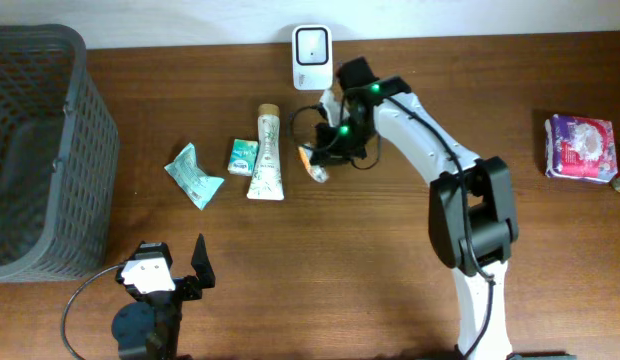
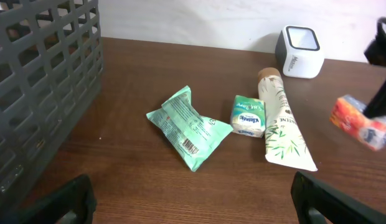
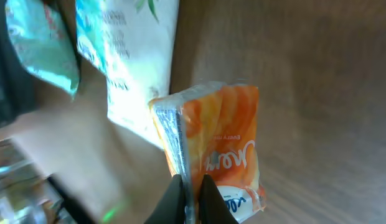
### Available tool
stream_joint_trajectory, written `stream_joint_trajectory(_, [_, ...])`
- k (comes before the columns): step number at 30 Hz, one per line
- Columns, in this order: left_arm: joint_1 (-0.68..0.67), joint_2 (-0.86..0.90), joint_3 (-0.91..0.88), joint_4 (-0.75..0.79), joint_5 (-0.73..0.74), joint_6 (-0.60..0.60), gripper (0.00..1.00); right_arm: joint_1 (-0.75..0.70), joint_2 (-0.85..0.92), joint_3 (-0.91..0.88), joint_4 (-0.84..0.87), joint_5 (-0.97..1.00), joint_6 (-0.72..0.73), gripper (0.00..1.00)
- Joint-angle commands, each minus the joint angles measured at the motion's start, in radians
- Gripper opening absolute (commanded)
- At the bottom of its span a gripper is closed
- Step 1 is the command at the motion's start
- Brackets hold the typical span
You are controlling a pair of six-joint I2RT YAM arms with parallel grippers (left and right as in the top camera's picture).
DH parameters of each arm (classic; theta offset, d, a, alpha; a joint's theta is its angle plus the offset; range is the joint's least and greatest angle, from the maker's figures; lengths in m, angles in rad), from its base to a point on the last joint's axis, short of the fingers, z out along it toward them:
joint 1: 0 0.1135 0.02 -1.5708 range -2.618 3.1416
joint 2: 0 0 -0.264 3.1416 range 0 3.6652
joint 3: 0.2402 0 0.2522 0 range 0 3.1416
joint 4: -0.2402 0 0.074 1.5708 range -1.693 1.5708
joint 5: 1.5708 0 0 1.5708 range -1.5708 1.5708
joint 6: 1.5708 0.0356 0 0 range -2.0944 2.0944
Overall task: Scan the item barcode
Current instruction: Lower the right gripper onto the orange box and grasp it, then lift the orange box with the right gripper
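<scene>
my right pincer (image 3: 188, 191) is pinched narrow on the thin sealed edge of the orange packet (image 3: 218, 137). the packet fills the lower middle of my wrist view, and from the left wrist view it looks lifted just clear of the table (image 1: 510, 80). in the overhead frame it sits a little left of centre in the upper half, near the white scanner (image 1: 312, 50) at the top edge.

to do this step well, i judge i should carry the packet up toward the scanner's window, turn its barcode face to it and hold steady. my grip is on one edge only, so a quick swing could let it pivot or slip.

the packet is a soft, shiny orange wrapper with white lettering and a blue-and-white patch near its bottom. i see no barcode on the faces shown.

my left pincer (image 1: 173, 268) stands wide and empty at the lower left, well apart.
</scene>
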Motion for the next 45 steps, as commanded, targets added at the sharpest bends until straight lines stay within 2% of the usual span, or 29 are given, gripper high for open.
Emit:
stream_joint_trajectory(1, [0.003, -0.005, -0.002, -0.006, -0.007, -0.009, 0.99, -0.037, -0.011, -0.099, 0.009, -0.166, 0.010, 0.04])
stream_joint_trajectory(4, [0.003, -0.005, -0.002, -0.006, -0.007, -0.009, 0.99, -0.089, -0.010, -0.171, 0.022, -0.145, 0.010, 0.04])
stream_joint_trajectory(8, [0.003, -0.005, -0.002, -0.006, -0.007, -0.009, 0.99, -0.162, -0.010, -0.186, -0.032, -0.004, 0.010, 0.04])
stream_joint_trajectory(11, [0.003, -0.005, -0.002, -0.006, -0.007, -0.010, 0.99, -0.203, -0.014, -0.183, -0.059, 0.001, 0.010, 0.18])
stream_joint_trajectory(16, [0.003, -0.005, -0.002, -0.006, -0.007, -0.009, 0.99, -0.252, -0.039, -0.101, -0.145, 0.000, -0.023, 0.30])
stream_joint_trajectory(18, [0.003, -0.005, -0.002, -0.006, -0.007, -0.009, 0.99, -0.255, -0.040, -0.057, -0.185, 0.000, -0.056, 0.39])
stream_joint_trajectory(20, [0.003, -0.005, -0.002, -0.006, -0.007, -0.009, 0.99, -0.248, -0.040, -0.026, -0.218, -0.024, -0.112, 0.55])
stream_joint_trajectory(22, [0.003, -0.005, -0.002, -0.006, -0.007, -0.009, 0.99, -0.232, -0.039, -0.027, -0.231, -0.035, -0.172, 0.60])
stream_joint_trajectory(24, [0.003, -0.005, -0.002, -0.006, -0.007, -0.009, 0.99, -0.206, -0.034, -0.041, -0.228, -0.029, -0.218, 0.60])
stream_joint_trajectory(28, [0.003, -0.005, -0.002, -0.006, -0.007, -0.009, 0.99, -0.153, -0.032, -0.095, -0.153, 0.074, -0.193, 0.60])
stream_joint_trajectory(32, [0.003, -0.005, -0.002, -0.006, -0.007, -0.009, 0.99, -0.129, -0.031, -0.160, -0.066, 0.106, -0.147, 0.50])
stream_joint_trajectory(35, [0.003, -0.005, -0.002, -0.006, -0.007, -0.009, 0.99, -0.129, -0.030, -0.201, -0.029, 0.105, -0.129, 0.48])
stream_joint_trajectory(39, [0.003, -0.005, -0.002, -0.006, -0.007, -0.009, 0.99, -0.129, -0.030, -0.241, 0.000, 0.081, -0.129, 0.28])
stream_joint_trajectory(41, [0.003, -0.005, -0.002, -0.006, -0.007, -0.009, 0.99, -0.129, -0.030, -0.245, 0.004, 0.017, -0.130, 0.22])
stream_joint_trajectory(44, [0.003, -0.005, -0.002, -0.006, -0.007, -0.009, 0.99, -0.128, -0.030, -0.245, 0.019, -0.095, -0.130, 0.04])
stream_joint_trajectory(45, [0.003, -0.005, -0.002, -0.006, -0.007, -0.009, 0.99, -0.129, -0.030, -0.245, 0.022, -0.150, -0.130, 0.04])
